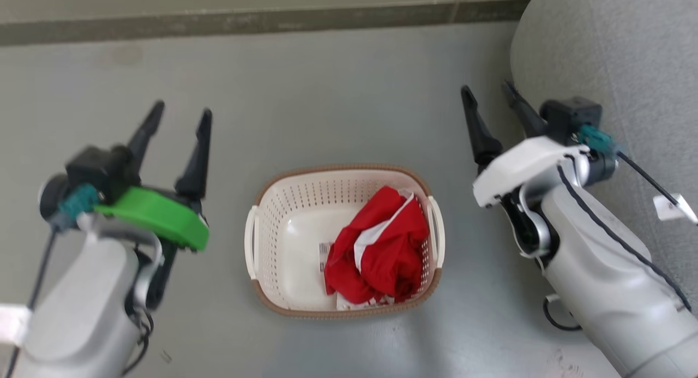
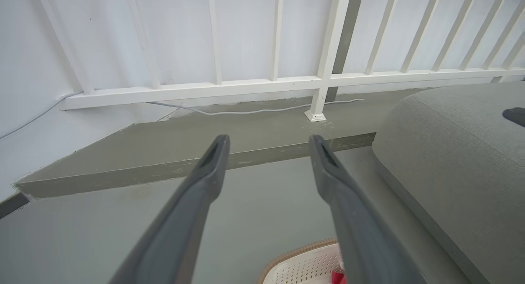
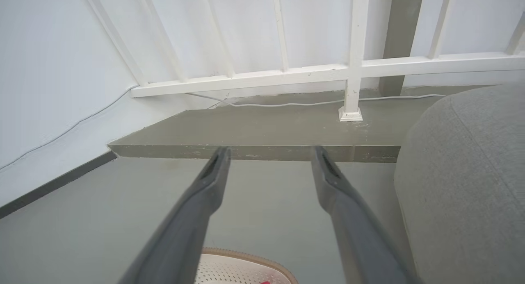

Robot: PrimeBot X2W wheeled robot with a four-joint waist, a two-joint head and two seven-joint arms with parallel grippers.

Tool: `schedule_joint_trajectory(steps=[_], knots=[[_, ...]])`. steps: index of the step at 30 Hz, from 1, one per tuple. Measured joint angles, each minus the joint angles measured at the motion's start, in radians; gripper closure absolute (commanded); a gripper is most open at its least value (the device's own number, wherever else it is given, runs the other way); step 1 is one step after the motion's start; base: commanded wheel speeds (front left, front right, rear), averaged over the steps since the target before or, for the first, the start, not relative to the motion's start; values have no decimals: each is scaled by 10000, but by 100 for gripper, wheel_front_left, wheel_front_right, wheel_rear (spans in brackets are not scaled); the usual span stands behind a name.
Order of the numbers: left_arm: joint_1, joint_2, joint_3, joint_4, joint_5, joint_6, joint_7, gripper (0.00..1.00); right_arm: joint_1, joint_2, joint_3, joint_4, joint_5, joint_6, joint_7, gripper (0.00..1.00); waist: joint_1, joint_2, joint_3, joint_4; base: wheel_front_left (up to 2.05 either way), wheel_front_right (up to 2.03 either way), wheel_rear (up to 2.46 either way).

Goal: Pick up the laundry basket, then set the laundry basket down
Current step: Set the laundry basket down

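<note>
Left gripper [image 1: 182, 107]: spread wide, holding nothing, forearm reaching forward, well left of the laundry basket [image 1: 289, 203]. Right gripper [image 1: 486, 87]: equally wide, empty, reaching forward beside a grey sofa [image 1: 627, 51]. The basket stands on the floor [image 1: 327, 94] between both arms, untouched, a red garment [image 1: 381, 241] inside.

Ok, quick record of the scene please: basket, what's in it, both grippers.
basket: on the floor, untouched
contents: red cloth in its right half; label on the bottom
left gripper: open, empty, left of basket
right gripper: open, empty, right of basket, by the grey cushion
</note>
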State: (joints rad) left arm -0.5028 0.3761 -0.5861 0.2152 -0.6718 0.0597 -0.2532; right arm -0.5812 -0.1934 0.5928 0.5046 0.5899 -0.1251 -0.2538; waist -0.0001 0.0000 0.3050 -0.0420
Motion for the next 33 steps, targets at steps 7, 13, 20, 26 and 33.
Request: schedule_joint_trajectory(steps=[7,13,20,26,33], knots=[[1312,151,165,-761,272,297,2,0,1065,-130,-1043,-853,-848,0,-8,0,0,0,-735,-10,0,0,0],[2040,201,339,-1233,546,385,2,0,1945,-117,-1521,-1453,-1342,-2,-8,0,0,0,-1202,-37,0,0,0],[2848,251,556,-1720,694,476,2,0,2884,15,-1726,-2104,-1684,-2,-8,0,0,0,-1588,-59,0,0,0],[3442,274,851,-1954,782,564,2,0,3513,27,-2303,-2405,-2134,-2,-8,0,0,0,-1701,-54,0,0,0],[4076,270,1091,-2115,817,604,2,0,4288,151,-2803,-2784,-2466,-2,-10,0,0,0,-1772,-102,0,0,0]])
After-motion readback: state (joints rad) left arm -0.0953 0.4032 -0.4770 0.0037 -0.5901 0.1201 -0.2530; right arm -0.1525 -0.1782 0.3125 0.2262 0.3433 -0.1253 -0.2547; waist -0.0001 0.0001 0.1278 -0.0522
